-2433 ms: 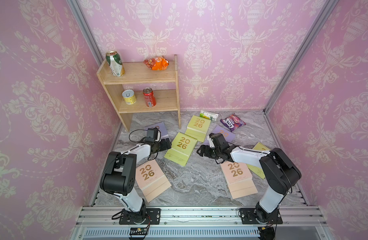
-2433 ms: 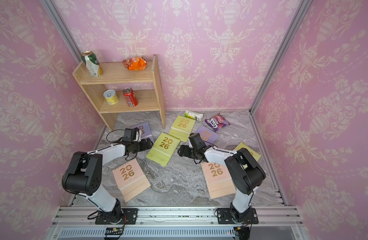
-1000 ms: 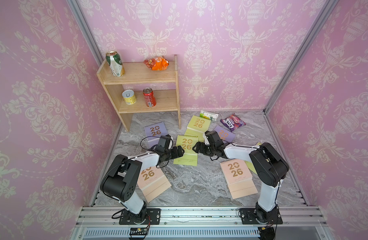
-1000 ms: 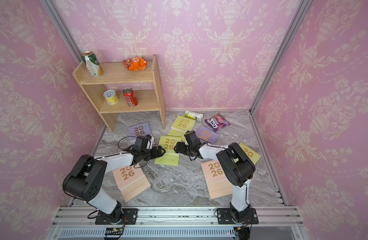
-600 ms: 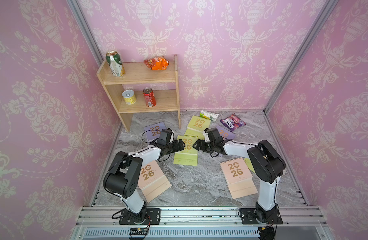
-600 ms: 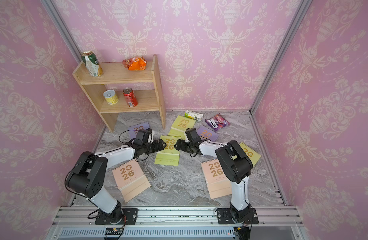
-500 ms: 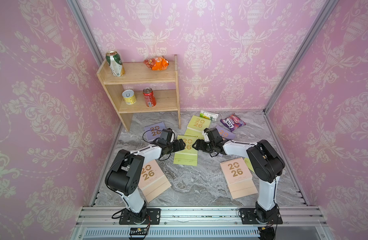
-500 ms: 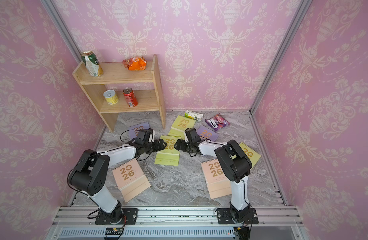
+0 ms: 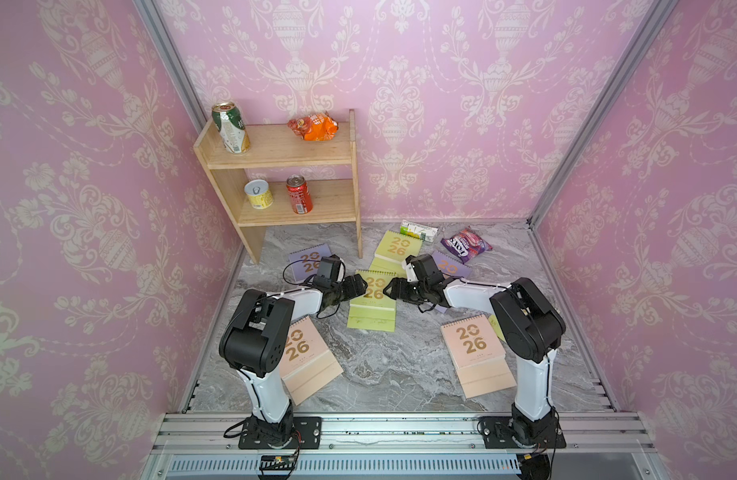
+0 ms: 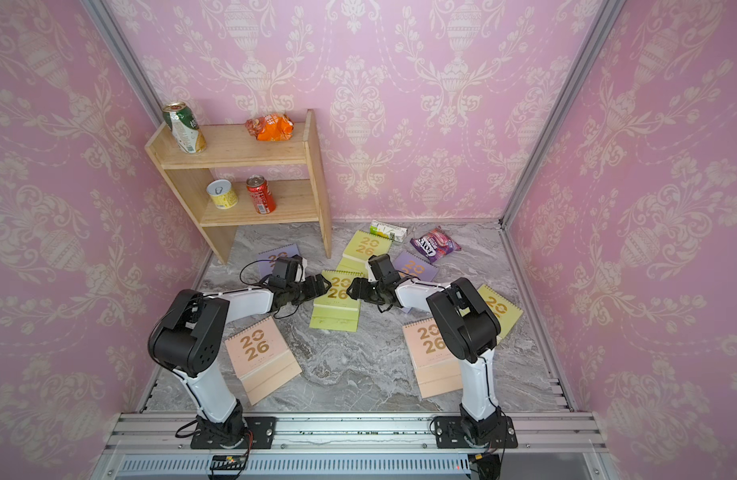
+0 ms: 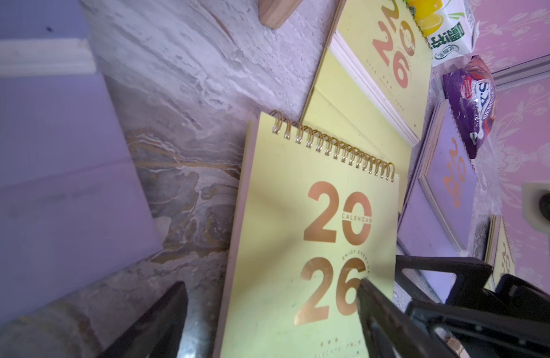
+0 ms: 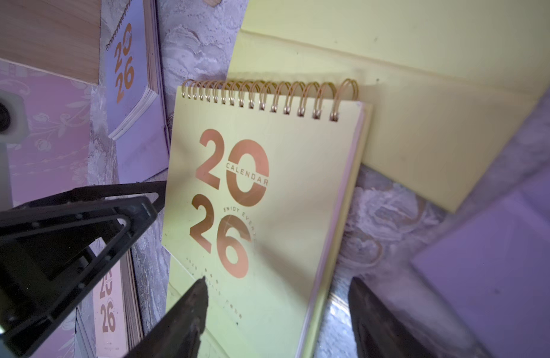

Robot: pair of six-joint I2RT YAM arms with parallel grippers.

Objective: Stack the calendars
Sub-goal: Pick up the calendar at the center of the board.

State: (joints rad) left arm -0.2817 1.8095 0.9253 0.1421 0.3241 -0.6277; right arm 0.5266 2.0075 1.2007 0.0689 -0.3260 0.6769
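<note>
left wrist view: left gripper (image 11: 272,283) spread wide astride the nine o'clock edge of the middle yellow-green calendar (image 11: 286,241), right gripper (image 12: 278,280) likewise at three; i'd close both evenly.

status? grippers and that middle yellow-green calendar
Both open: left gripper, right gripper flank middle yellow-green calendar. It lies flat, ungripped. Spiral edge against far yellow-green calendar.

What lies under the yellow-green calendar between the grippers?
The middle calendar overlaps the far calendar at its spiral edge; marble floor surrounds the rest. Directly beneath is covered.
</note>
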